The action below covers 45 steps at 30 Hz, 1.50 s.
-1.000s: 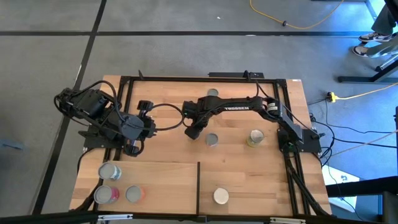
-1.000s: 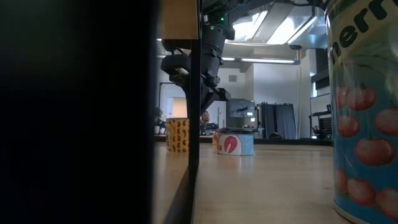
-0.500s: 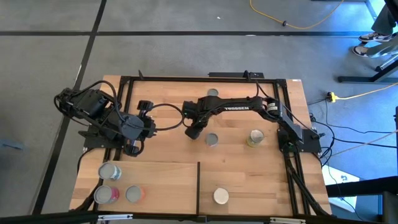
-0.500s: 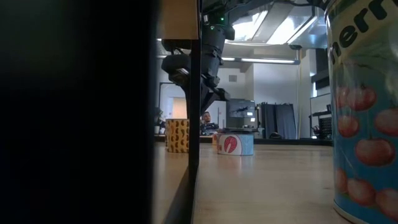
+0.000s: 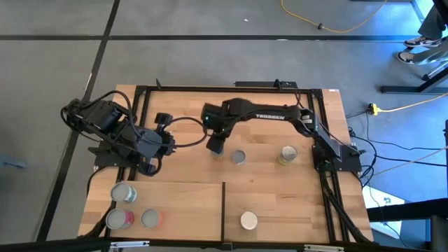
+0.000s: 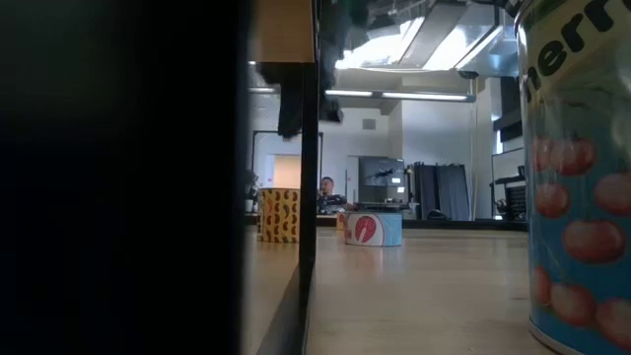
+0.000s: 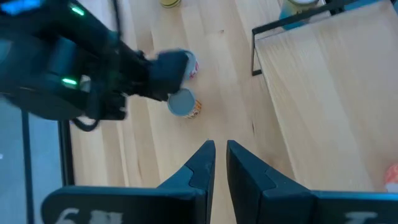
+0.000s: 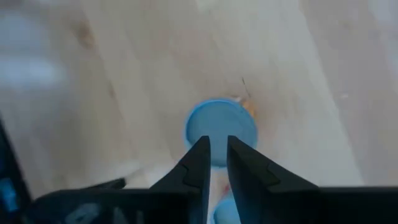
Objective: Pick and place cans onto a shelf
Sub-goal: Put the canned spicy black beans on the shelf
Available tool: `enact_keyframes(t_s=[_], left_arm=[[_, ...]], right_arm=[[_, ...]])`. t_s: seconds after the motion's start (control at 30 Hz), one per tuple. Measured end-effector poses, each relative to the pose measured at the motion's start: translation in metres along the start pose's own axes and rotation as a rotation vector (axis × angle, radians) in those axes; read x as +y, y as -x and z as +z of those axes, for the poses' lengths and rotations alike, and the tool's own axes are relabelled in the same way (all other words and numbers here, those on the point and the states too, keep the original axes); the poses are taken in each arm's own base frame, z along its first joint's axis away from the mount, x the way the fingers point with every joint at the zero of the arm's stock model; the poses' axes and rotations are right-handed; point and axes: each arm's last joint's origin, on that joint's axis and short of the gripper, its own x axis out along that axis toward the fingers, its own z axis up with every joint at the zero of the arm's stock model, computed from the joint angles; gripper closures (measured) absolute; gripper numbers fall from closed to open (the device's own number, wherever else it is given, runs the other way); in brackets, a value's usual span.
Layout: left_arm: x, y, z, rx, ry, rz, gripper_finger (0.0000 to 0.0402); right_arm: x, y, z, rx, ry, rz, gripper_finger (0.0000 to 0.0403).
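On the table the right gripper has risen beside the can, fingers nearly together, empty; the can remains off the shelf, unpicked. Left gripper waits, pressed together

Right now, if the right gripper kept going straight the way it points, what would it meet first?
Probably the silver-topped can on the tabletop: the right gripper points down almost directly at its lid, with nothing visible between, though depth is unclear.

I see the counter is pale wood planks with a smooth matt finish. The cans have dull metal tops. The fingers look matt black plastic.
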Motion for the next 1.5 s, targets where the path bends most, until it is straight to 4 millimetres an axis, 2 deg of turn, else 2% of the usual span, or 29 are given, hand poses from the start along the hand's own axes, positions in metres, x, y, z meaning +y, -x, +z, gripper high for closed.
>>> enact_keyframes(t_s=[0.17, 0.3, 0.57, 0.73, 0.9, 1.1, 1.3, 1.43, 1.5], left_arm=[[0.000, 0.000, 0.000, 0.000, -0.083, 0.000, 0.0369], [0.000, 0.000, 0.000, 0.001, -0.156, -0.006, 0.0369], [0.001, -0.001, 0.000, 0.003, -0.345, -0.022, 0.0369], [0.004, -0.015, -0.002, 0.052, -0.450, -0.014, 0.0369], [0.013, -0.057, -0.001, 0.105, -0.521, 0.000, 0.0369], [0.037, -0.117, 0.004, -0.059, -0.591, -0.064, 0.0369], [0.068, -0.176, -0.025, -0.067, -0.508, -0.095, 0.0369], [0.074, -0.208, -0.047, -0.087, -0.478, -0.105, 0.0369], [0.072, -0.223, -0.058, -0.093, -0.526, -0.113, 0.0369]], right_arm=[[0.014, 0.053, 0.005, -0.049, 0.092, 0.014, 0.0347], [0.025, 0.092, -0.010, -0.106, 0.147, 0.116, 0.0347], [0.059, 0.179, -0.050, -0.251, 0.243, 0.191, 0.0347], [0.079, 0.237, -0.090, -0.352, 0.341, 0.308, 0.0347], [0.087, 0.288, -0.135, -0.477, 0.436, 0.329, 0.0347], [0.080, 0.334, -0.178, -0.638, 0.474, 0.260, 0.0347], [0.066, 0.362, -0.207, -0.751, 0.436, 0.176, 0.0347], [0.061, 0.372, -0.218, -0.778, 0.438, 0.186, 0.0347], [0.060, 0.374, -0.222, -0.774, 0.439, 0.186, 0.0347]])
